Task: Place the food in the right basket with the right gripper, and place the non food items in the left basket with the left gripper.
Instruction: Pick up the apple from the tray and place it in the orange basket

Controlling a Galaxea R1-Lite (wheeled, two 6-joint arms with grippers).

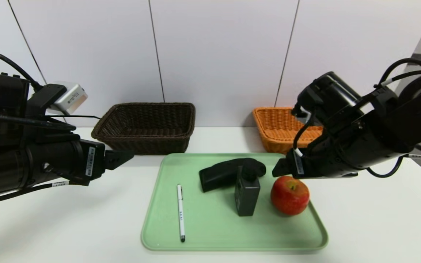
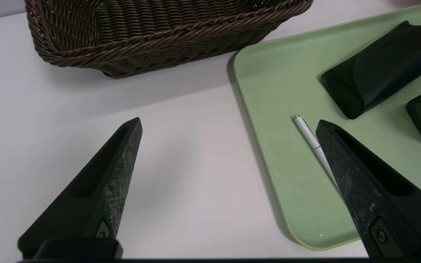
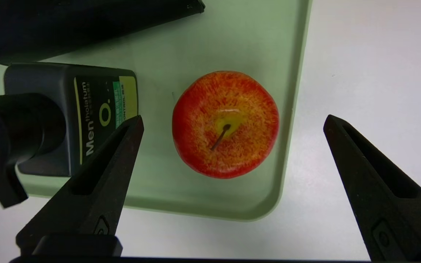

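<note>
The red apple sits at the right end of a green tray. My right gripper hovers just above it, open and empty. A white pen, a black capped bottle and a black glasses case also lie on the tray. Left of the tray, above bare table, my left gripper is open, holding nothing. The dark brown left basket and the orange-tan right basket stand behind the tray.
Both baskets stand against the white back wall. My right arm hides part of the orange-tan basket. The white table runs wide on both sides of the tray and in front of it.
</note>
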